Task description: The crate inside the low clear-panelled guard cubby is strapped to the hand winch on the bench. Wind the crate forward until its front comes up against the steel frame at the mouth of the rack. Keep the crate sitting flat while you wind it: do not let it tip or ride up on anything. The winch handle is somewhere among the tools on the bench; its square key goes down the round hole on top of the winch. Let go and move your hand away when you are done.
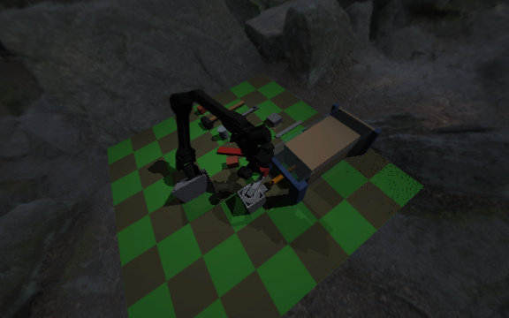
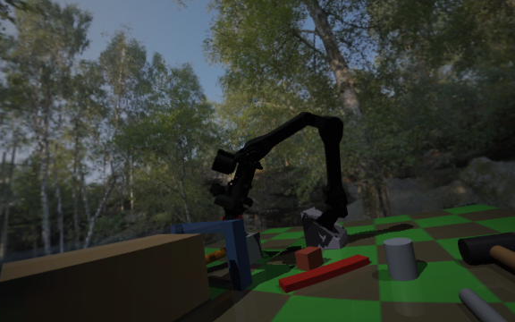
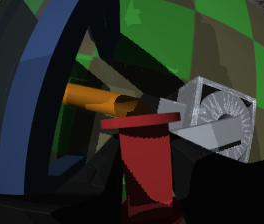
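My gripper [image 1: 263, 169] [image 2: 232, 216] [image 3: 139, 137] is shut on the red grip of the winch handle, beside the blue frame. The handle's grey arm [image 1: 254, 188] [image 3: 208, 131] reaches over the round top of the grey winch [image 1: 254, 205] [image 3: 193, 102]; whether its key is seated in the hole is hidden. An orange strap [image 1: 277, 179] [image 3: 95, 98] runs from the winch through the blue steel frame [image 1: 299, 187] [image 2: 240, 259] [image 3: 33, 65]. The tan crate [image 1: 325, 140] [image 2: 105, 273] sits flat in the cubby, its front short of the frame with a gap between.
A red bar [image 1: 229, 151] [image 2: 325, 274] and a small red-brown block [image 1: 232, 162] [image 2: 308, 258] lie near the arm. A grey cylinder [image 1: 223, 132] [image 2: 401, 259], a mallet [image 1: 207, 122] [image 2: 492, 248] and a grey block [image 1: 274, 119] stand or lie farther back.
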`<act>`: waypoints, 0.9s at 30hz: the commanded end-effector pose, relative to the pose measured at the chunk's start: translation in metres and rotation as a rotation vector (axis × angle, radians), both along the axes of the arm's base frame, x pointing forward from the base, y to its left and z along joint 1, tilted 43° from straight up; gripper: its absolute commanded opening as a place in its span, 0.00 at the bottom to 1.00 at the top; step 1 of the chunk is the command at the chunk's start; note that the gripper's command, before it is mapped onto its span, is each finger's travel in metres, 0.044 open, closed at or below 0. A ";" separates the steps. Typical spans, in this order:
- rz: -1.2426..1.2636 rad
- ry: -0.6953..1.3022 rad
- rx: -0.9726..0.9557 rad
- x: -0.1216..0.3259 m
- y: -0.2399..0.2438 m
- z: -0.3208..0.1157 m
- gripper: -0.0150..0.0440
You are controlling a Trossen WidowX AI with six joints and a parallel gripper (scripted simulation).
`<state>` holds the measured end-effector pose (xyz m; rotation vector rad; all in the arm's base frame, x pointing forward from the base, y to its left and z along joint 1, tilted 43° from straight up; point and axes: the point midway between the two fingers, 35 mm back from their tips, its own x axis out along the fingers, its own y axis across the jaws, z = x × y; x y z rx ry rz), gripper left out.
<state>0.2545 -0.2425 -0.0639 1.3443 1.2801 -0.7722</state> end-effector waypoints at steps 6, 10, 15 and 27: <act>0.001 0.007 0.026 -0.009 0.017 0.009 0.25; 0.001 0.008 0.027 -0.013 0.021 0.012 0.25; 0.001 0.008 0.027 -0.017 0.025 0.015 0.25; 0.001 0.009 0.028 -0.030 0.035 0.022 0.25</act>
